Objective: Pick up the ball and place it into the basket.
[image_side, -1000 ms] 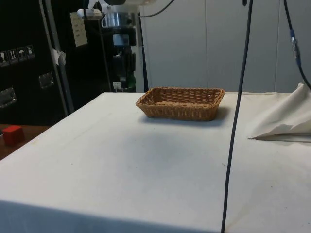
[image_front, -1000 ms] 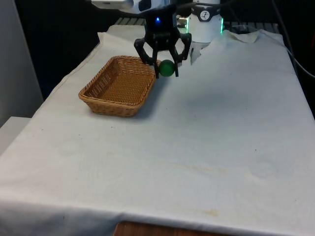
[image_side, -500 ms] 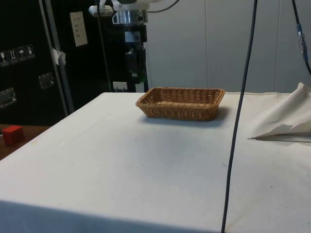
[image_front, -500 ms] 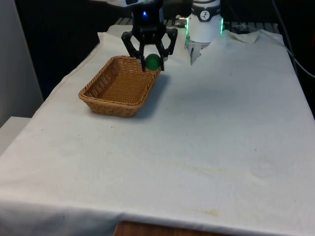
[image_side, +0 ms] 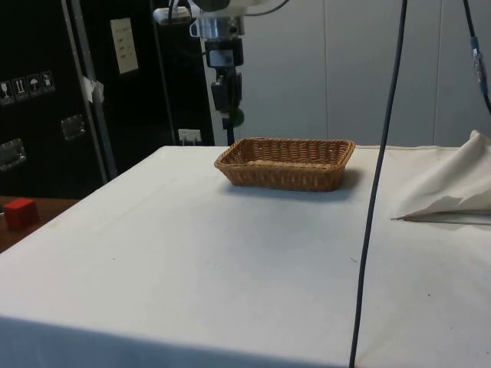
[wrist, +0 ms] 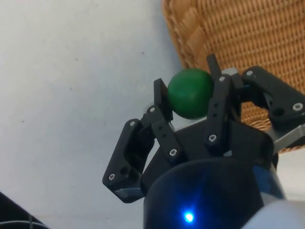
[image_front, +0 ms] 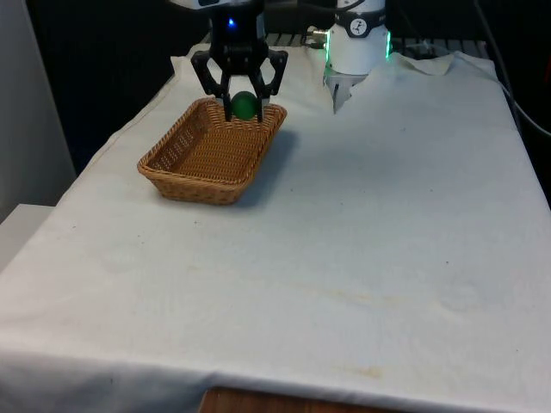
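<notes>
A green ball [image_front: 245,105] hangs in the air, with my black gripper [image_front: 240,107] shut on it. In the wrist view the ball [wrist: 190,93] sits squeezed between the two fingertips [wrist: 163,98]. A brown wicker basket [image_front: 185,165] lies on the white cloth on the front view's left. The gripper hovers by the basket's near right corner, above its rim. In the side view the gripper [image_side: 232,116] and ball [image_side: 238,117] hang just above the near-left corner of the basket [image_side: 285,162]. The wrist view shows the basket's rim [wrist: 183,40] right beside the ball.
A crumpled fold of white cloth [image_side: 453,184] lies on the table at the side view's right. A black cable [image_side: 376,192] hangs down in front of that camera. A small red block [image_side: 19,212] sits off the table on a low surface.
The gripper has carried the ball towards the front view's left, from out to the right of the basket to by its near right corner. The ball stays gripped.
</notes>
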### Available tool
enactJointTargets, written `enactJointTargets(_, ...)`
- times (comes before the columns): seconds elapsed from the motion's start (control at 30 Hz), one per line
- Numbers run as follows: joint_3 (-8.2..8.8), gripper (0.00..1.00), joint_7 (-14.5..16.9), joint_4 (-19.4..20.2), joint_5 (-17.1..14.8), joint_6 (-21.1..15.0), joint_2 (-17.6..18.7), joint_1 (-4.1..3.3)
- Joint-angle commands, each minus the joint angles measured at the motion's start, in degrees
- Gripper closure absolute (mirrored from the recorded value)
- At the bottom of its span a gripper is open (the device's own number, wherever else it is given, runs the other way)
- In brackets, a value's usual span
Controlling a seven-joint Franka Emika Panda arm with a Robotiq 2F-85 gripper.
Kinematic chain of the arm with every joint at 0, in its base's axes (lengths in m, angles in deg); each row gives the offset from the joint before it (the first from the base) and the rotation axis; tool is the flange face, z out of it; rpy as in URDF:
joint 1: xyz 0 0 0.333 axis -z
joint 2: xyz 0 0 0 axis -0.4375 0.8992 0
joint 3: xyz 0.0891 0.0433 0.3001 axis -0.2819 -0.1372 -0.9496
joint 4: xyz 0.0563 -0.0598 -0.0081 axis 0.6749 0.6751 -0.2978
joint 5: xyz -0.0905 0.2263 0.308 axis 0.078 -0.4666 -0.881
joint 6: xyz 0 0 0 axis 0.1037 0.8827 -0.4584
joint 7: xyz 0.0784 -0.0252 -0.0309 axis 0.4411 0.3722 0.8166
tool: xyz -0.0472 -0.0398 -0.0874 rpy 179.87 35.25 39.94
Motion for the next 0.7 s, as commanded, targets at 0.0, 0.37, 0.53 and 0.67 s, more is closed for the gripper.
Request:
enactJointTargets(0.0,0.40,1.00,0.06,0.46,0.52,-1.03,-0.06,-0.11)
enactJointTargets(0.37,2.18,1.00,1.49,3.04,0.52,-4.47,0.00,-0.06)
enactJointTargets(0.53,2.86,1.00,2.12,4.58,0.34,-6.25,0.00,-0.06)
enactJointTargets(0.67,3.21,1.00,2.58,5.90,0.11,-7.85,0.06,0.06)
